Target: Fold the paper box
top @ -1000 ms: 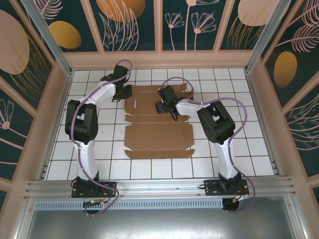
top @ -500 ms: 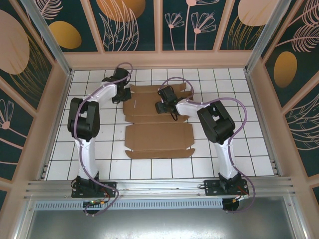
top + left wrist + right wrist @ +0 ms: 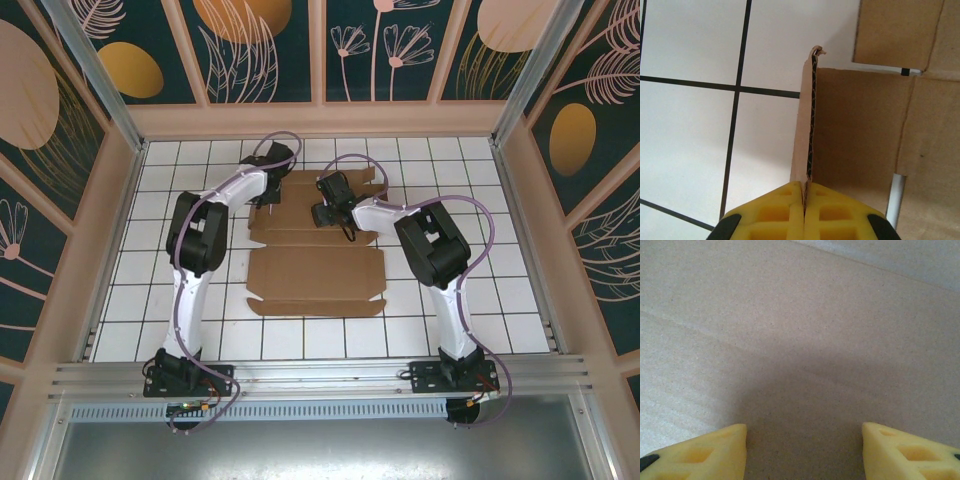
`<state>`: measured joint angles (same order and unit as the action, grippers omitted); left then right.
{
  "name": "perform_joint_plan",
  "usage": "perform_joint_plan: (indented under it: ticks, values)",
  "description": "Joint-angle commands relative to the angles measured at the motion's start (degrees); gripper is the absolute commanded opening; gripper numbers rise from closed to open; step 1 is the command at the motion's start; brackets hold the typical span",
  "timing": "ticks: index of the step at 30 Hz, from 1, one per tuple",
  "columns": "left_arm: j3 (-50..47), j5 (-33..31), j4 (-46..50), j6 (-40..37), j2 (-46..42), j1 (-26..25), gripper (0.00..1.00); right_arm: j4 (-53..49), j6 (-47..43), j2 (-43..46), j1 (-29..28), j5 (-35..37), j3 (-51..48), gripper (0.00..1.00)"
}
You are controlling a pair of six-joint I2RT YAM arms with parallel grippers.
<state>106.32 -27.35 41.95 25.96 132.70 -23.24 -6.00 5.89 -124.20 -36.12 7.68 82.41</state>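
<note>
Left gripper [image 3: 803,194] clamps a raised side flap [image 3: 812,115] of the paper box [image 3: 315,272] | box: sheet mostly flat, mid tiled table [image 3: 140,290] | right gripper [image 3: 804,440]: jaws apart, low over far panel | step: creasing left flap | next: swing flap inward, panel pinned.

I am seeing the paper box [image 3: 800,340] running past every edge of the right wrist view; the frame bottom is cropping the right gripper.
</note>
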Motion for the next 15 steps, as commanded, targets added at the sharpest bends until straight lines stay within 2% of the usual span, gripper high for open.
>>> perform_joint_plan:
  ticks: [1, 5, 8, 11, 14, 15]
  values:
    - [0.7, 6.0, 1.2, 3.7, 3.8, -2.4, 0.05, -13.1, 0.3, -7.5, -0.1, -0.9, -3.6, 0.58]
    - [0.5, 8.5, 0.0, 4.5, 2.4, -2.4, 0.14, -13.1, 0.4, -7.7, 0.0, -0.8, -3.5, 0.58]
    - [1.6, 8.0, 0.8, 4.3, 0.8, -2.4, 0.20, -13.2, 0.3, -7.6, 0.0, -0.5, -3.6, 0.58]
    - [0.3, 7.9, 0.3, 3.4, -4.6, -1.1, 0.29, -13.3, 0.3, -7.2, 0.3, -0.3, -3.9, 0.58]
    - [-8.1, 14.6, -5.7, 3.8, -13.8, 2.8, 0.47, -13.1, 0.3, -6.8, 0.4, -0.5, -4.1, 0.58]
    - [-11.7, 18.1, -8.2, 3.9, -17.8, 4.2, 0.49, -13.0, 0.3, -6.6, 0.3, -0.6, -4.2, 0.58]
